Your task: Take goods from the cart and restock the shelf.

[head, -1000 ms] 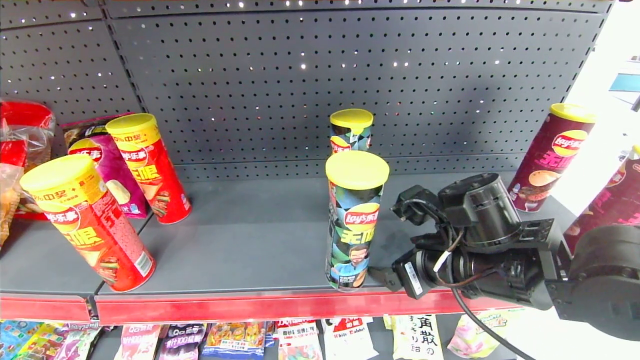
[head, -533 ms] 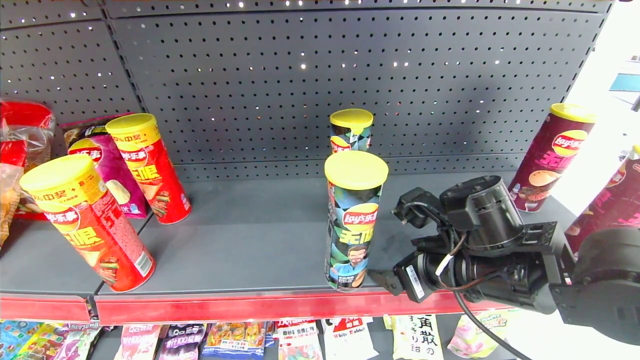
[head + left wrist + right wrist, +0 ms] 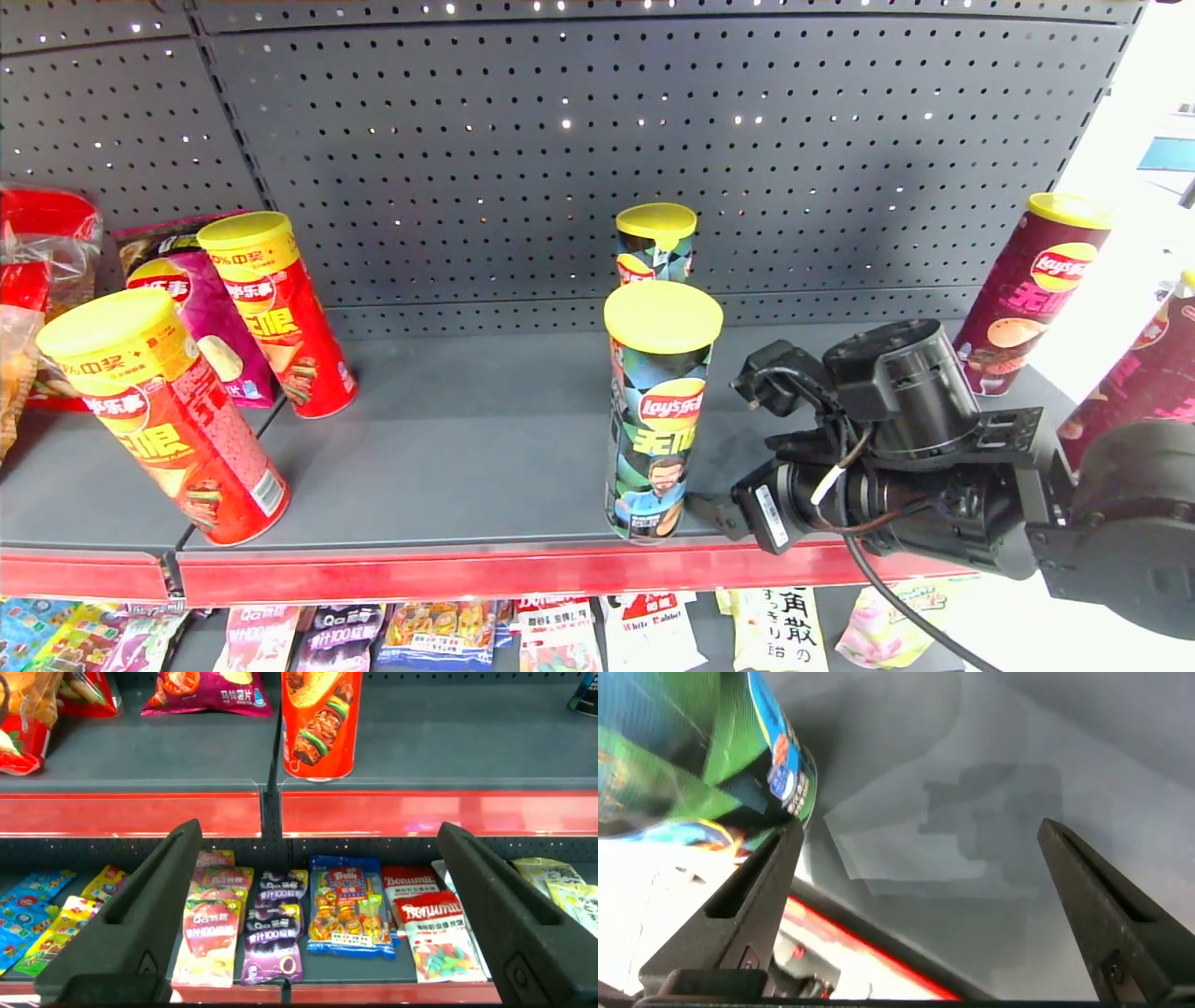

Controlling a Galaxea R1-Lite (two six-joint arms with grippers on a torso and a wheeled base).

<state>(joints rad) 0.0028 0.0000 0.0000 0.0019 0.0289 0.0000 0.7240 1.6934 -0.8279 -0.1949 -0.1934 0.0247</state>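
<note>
Two levels of shelf [image 3: 448,448] take up the whole wall: a grey upper deck with a pegboard back and a red front lip [image 3: 467,574], and a lower level packed with flat sweet bags [image 3: 439,635].

On the right, the right gripper [image 3: 920,896] sits low at the near edge of the upper deck. Its jaws are spread wide with nothing between them but bare shelf. Well to the left, the left gripper [image 3: 318,905] hangs in front of the lower level, jaws likewise spread and empty, facing the sweet bags.

Just beside one right fingertip stands the green can [image 3: 658,420], upright on its own base, close to the red lip. That is the task's item, and I judge it set down and let go, with the jaws open to clear it. A matching second green can [image 3: 655,245] stands right behind it against the pegboard, so the pair forms a front-to-back row.

Far left, two red cans [image 3: 163,411] line up the same way, with a purple bag [image 3: 201,308] next to them. Far right stand two maroon cans [image 3: 1032,289]. Each flavour seems to keep its own lane. Every can has its yellow lid on, so what is inside is hidden.
</note>
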